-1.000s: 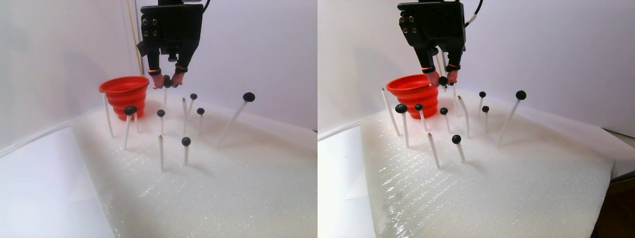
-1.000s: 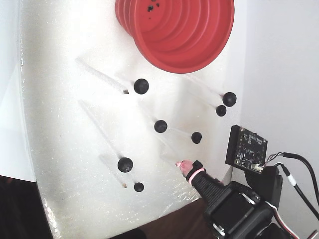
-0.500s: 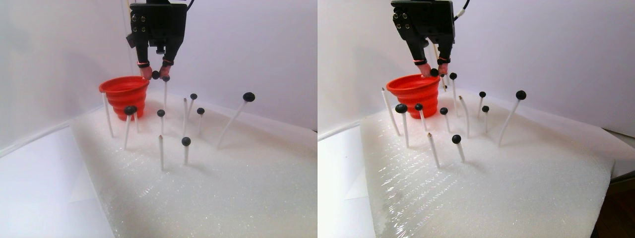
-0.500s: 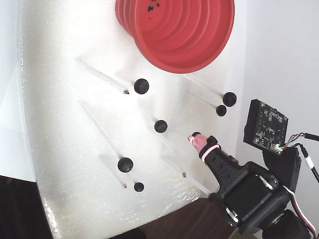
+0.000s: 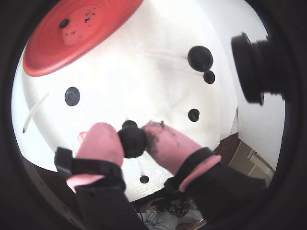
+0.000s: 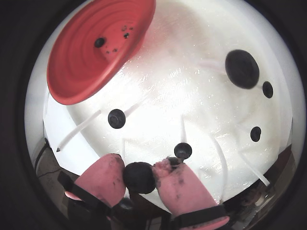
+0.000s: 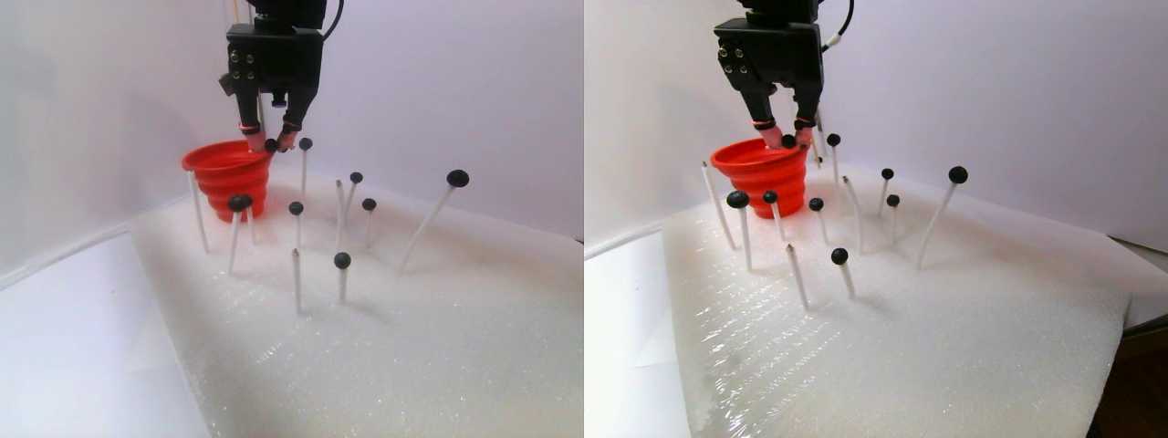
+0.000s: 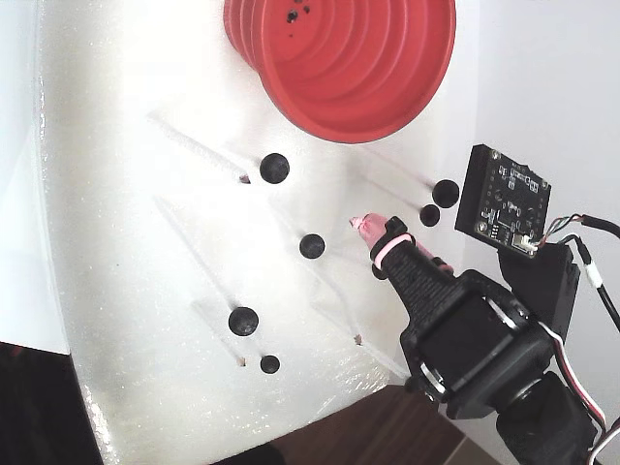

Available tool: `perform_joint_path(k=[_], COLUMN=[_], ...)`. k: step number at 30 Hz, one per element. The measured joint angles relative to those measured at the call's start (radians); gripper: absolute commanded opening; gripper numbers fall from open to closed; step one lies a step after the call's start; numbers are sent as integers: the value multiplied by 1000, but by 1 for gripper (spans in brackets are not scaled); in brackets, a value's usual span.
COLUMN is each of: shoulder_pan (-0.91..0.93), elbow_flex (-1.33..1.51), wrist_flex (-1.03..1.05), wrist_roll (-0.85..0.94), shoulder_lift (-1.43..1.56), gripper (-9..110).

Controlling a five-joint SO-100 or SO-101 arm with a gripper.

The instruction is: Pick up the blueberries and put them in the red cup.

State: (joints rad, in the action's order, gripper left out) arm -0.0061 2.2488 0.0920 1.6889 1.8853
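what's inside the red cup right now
In a wrist view the red cup holds one small blueberry and dark specks on its floor. Its near inner wall is hidden.

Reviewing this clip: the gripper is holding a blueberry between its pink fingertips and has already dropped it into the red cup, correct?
Not quite. The gripper does pinch a blueberry between its pink fingertips, but the berry has not been dropped. Both wrist views show it clamped there, with the red cup off to the upper left. In the stereo pair view the gripper is beside the cup's rim.
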Motion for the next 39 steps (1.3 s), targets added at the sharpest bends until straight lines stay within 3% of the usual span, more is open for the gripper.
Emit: perform_joint_path(k=[39], shoulder_pan=[-103], elbow_flex=[-202], wrist_flex=[-204], wrist_roll=[25], shoulder_lift=[-232], gripper=[12])
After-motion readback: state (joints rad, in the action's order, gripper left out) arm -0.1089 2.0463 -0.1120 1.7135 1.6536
